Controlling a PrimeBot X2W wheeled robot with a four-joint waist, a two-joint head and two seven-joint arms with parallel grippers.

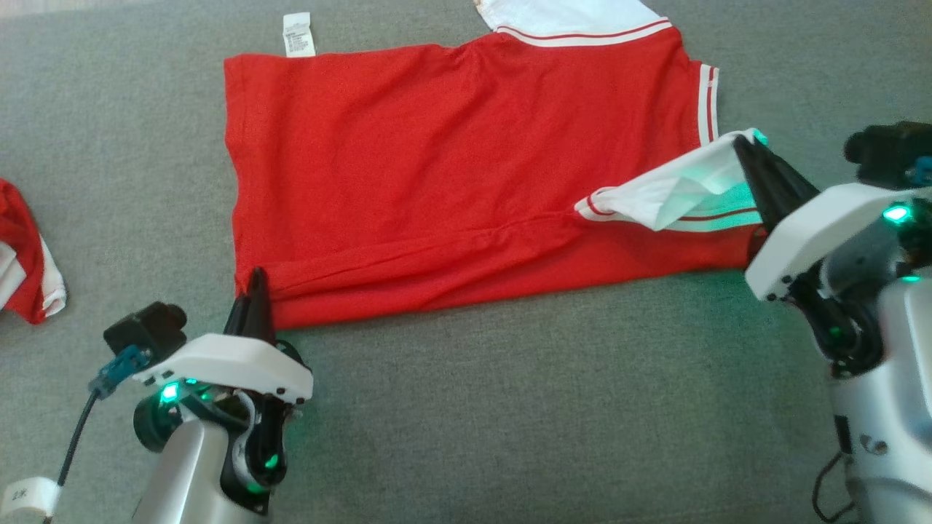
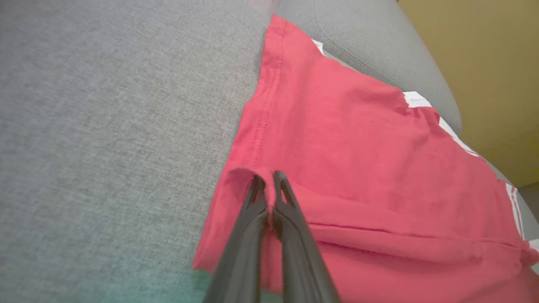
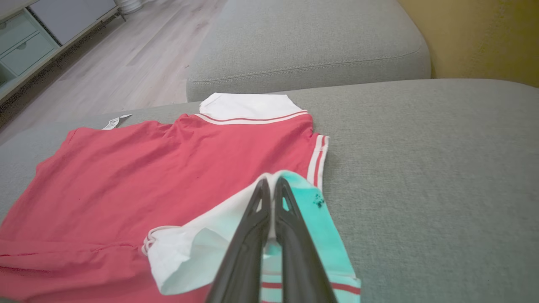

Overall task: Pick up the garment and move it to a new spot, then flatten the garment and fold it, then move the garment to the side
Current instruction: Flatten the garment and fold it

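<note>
— The red short-sleeved polo shirt (image 1: 437,182), is it red all over?
— No. It has a white collar (image 1: 575,18) and a white cuff (image 1: 706,102), both with thin red stripes.
— And beneath the shirt?
— A plain grey woven sofa cushion (image 1: 510,407), and a white label (image 1: 299,34) at the shirt's edge.

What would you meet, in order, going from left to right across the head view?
A crumpled red-and-white cloth → left gripper, pinching the shirt's near corner → red shirt → right gripper, shut on its white fold.
</note>
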